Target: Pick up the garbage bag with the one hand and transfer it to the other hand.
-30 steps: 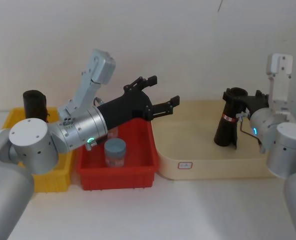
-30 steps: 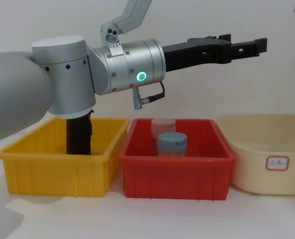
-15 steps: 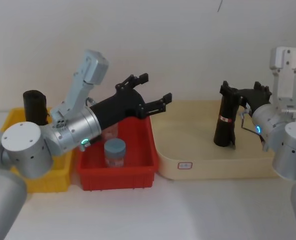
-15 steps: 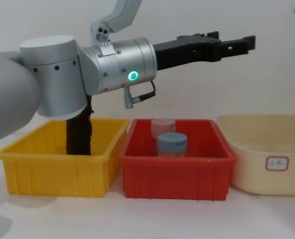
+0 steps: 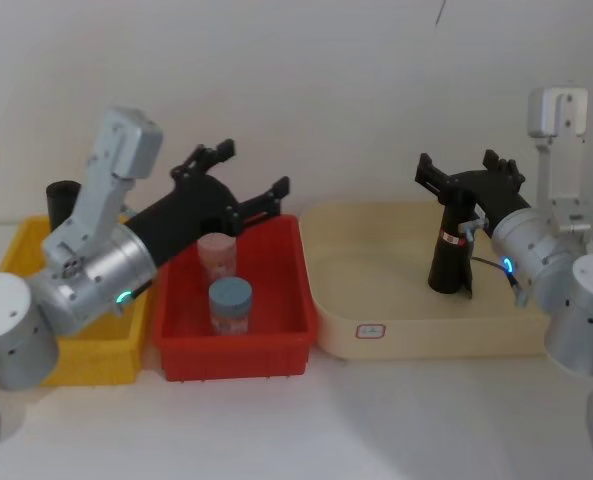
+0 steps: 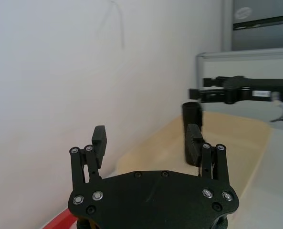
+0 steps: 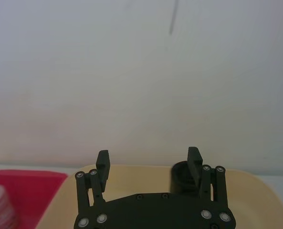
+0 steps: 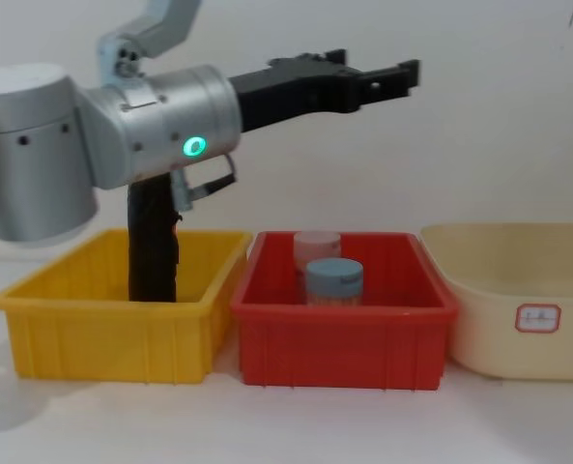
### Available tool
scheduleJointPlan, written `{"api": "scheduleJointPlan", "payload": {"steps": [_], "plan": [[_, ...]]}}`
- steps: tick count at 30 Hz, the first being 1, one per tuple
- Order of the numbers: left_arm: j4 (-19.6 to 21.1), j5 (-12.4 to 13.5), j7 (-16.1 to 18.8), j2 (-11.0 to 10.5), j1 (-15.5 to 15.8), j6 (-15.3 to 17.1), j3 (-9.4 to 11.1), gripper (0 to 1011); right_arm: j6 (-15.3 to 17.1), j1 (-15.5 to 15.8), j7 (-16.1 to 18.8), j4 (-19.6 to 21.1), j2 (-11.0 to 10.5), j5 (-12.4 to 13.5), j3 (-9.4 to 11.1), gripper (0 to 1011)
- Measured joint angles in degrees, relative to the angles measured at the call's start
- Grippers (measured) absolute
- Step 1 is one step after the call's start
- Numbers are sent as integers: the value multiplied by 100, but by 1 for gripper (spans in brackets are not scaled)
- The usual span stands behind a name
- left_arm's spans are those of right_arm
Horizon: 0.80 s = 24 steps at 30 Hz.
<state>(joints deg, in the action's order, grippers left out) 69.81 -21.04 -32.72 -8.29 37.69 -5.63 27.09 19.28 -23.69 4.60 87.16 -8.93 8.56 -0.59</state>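
Beige tub (image 5: 416,335), 3 o'clock: garbage bag (image 5: 448,255) stood unheld | right gripper (image 5: 458,165) spread at its top | left gripper (image 5: 251,168) spread, 9 o'clock | transfer done

The head camera looks down from high at the red bin (image 5: 234,358). The chest camera sits low and close, facing the same bin's side. Wrist cameras look past their fingers (image 6: 99,143) at the wall (image 7: 131,71) behind.
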Motion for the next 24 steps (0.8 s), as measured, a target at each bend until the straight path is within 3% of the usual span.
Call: {"api": "scheduleJointPlan", "payload": {"steps": [15,24], "plan": [[1637,318,1070,-684,-1138,193,-553,1001,-43,670,434,846,-98,12,-391,1000],[2125,408,1364,-872,-1522,272,-753,1001,7,1019,638,1185,-219,-64,-756,1000]]}}
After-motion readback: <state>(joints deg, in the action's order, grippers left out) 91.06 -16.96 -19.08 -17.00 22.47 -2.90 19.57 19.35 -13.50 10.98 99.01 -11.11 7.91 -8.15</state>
